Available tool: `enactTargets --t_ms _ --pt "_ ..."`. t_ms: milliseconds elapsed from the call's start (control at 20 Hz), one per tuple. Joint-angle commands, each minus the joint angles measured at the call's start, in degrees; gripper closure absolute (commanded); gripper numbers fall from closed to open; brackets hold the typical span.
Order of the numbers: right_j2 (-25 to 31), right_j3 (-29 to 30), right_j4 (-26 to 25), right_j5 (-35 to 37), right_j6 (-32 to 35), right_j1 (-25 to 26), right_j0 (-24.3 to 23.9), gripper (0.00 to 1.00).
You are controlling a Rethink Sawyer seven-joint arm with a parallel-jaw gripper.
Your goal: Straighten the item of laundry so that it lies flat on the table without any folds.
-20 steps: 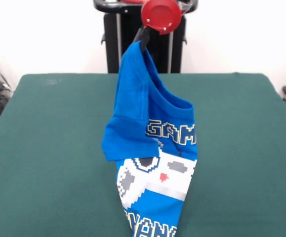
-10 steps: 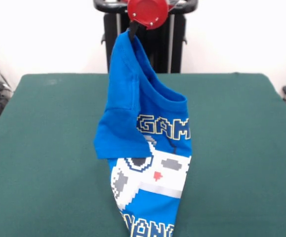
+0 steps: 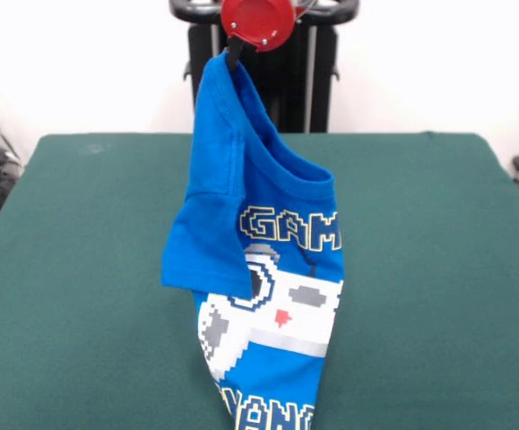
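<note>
- Front view: a small bright blue short-sleeved T-shirt (image 3: pixel 259 269) with a white-grey pixel game-controller print hangs from the gripper (image 3: pixel 234 54), just left of the frame's top centre.
- The gripper shows as a dark tip below a round red disc-shaped arm part (image 3: pixel 257 20); it is pinching the shirt's topmost point, which looks like a shoulder or sleeve edge.
- From that pinch the cloth drops in a narrow, folded column down the middle of the frame, widening toward the chest.
- One blue sleeve (image 3: pixel 203 255) sticks out to the left at mid-height, hanging free in front of the body of the shirt.
- The open collar forms a curved edge to the right of the pinch, above dark blue block letters with a yellow outline.
- The controller print sits below the letters, creased and bent by the folds; a second row of lettering shows at the bottom edge of the frame.
- The shirt's lower end runs out of the frame at the bottom, so I cannot tell whether it touches the cloth below.
- The large rectangular table covered in dark green felt-like cloth (image 3: pixel 438 269) spreads across the frame behind and on both sides of the shirt.
</note>
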Motion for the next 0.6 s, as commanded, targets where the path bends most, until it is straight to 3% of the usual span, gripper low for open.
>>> enactTargets --t_ms 50,150,350,600 --pt "11.16 4.75 2.83 3.23 -16.54 0.28 -2.32 1.00" --pt "14.69 8.06 4.92 -2.41 -18.95 -0.99 -5.01 1.00" --pt "19.14 8.03 6.17 -3.70 -22.56 -1.63 -8.12 1.00" --pt "18.37 5.40 3.33 -1.92 -19.56 -1.32 -7.33 1.00"
